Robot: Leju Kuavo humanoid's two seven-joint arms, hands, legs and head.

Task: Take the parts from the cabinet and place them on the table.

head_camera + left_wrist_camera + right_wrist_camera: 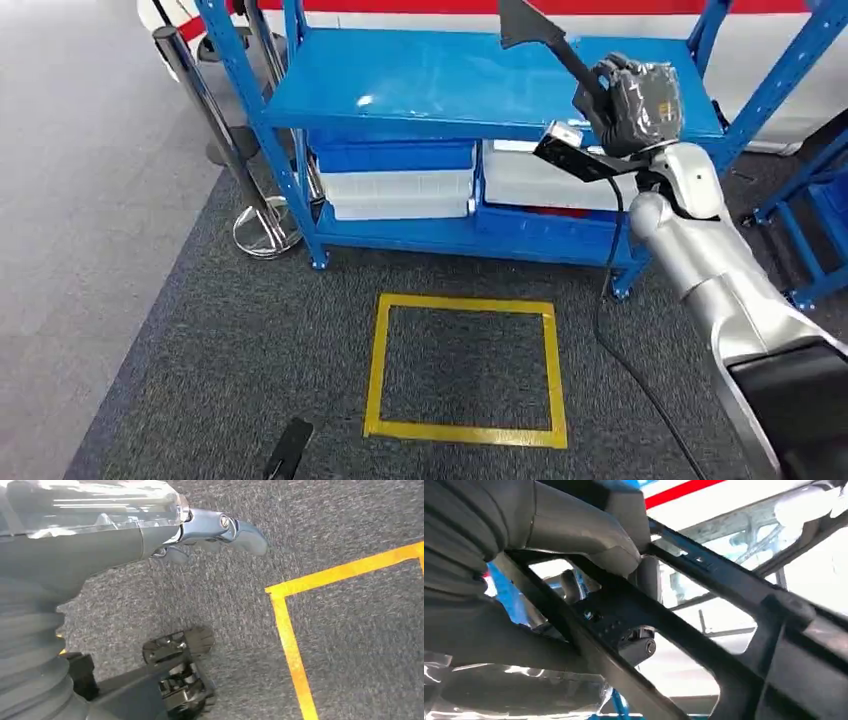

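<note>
We are gripping a black part (540, 38) in our right hand (632, 102).
Our left hand (210, 532) is hanging empty, fingers loosely curled, over the carpet (250, 340).

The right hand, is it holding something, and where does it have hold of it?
Yes: the right hand grips a black frame-like part at its lower end; the rest sticks up past the blue shelf.
</note>
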